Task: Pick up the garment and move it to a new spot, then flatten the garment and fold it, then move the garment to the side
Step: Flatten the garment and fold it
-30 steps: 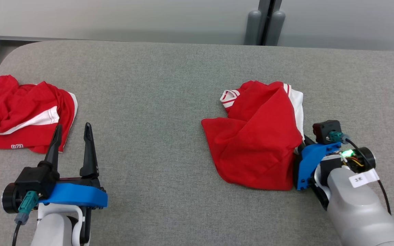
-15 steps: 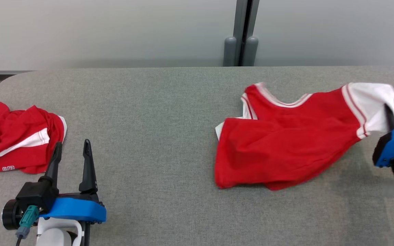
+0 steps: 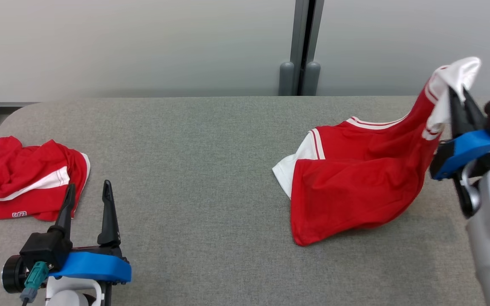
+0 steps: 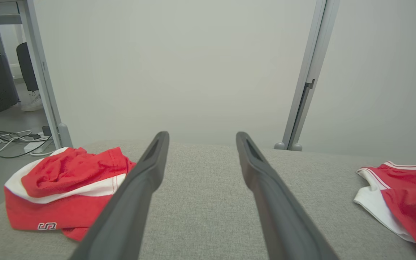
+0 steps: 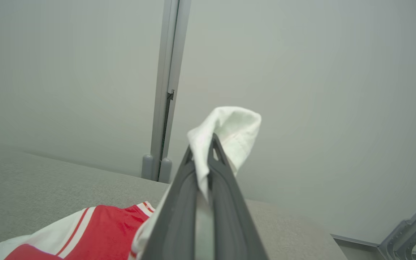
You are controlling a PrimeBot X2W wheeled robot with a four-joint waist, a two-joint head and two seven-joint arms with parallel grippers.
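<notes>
Tightly on garment (image 3: 355, 182) — right pincer (image 3: 457, 92).

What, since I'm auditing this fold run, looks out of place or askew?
Nothing is damaged or spilled. The shirt hangs askew, one white sleeve pinched in the right fingers, the rest on the table. A second garment lies crumpled far left.

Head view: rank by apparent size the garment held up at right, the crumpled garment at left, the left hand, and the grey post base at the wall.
Largest: held garment.
Then crumpled garment and left hand, alike; the hand is nearer the camera, so unranked.
Smallest: post base.
</notes>
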